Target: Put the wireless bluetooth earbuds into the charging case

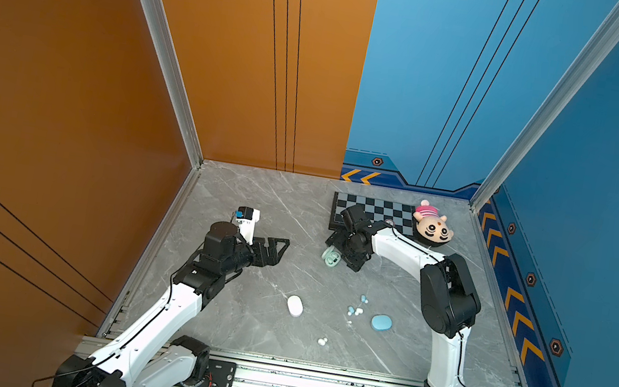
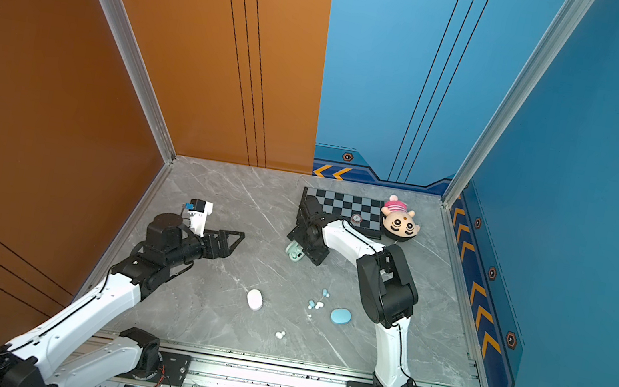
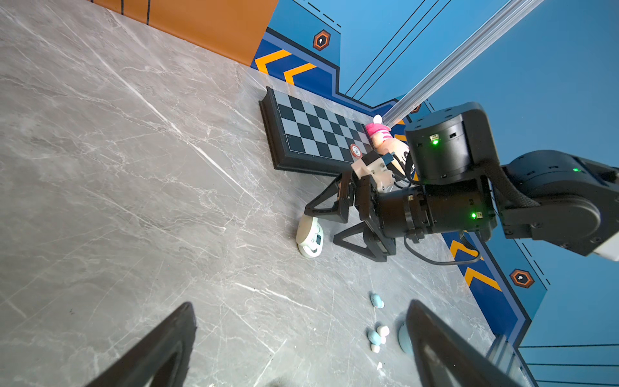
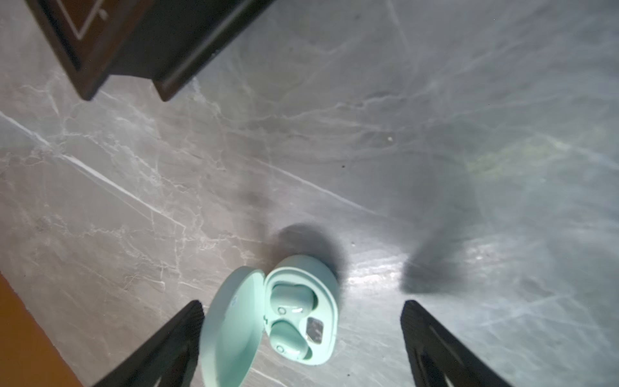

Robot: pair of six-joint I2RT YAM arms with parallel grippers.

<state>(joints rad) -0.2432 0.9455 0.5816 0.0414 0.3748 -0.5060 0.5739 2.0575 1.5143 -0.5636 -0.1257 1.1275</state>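
Now three cases: mint case point(image 1: 331, 258), white case point(image 1: 294, 306), blue case point(image 1: 381, 322); left end effector point(image 3: 301, 305), right end effector point(image 4: 302, 303), both spread.

Blue case point(image 3: 403, 336) (perhaps half) behind the left end effector point(image 3: 299, 303)

Mint-green charging case point(image 4: 301, 301) open, lid tilted up, farthest back. Nearer the front, closed white case point(image 1: 295, 306) and closed blue case point(image 1: 381, 322), well apart. Between them, blue-and-white earbuds point(image 1: 355, 310) clustered; blue pair point(image 1: 364, 298) just behind; pale pair point(image 1: 322, 341) frontmost.
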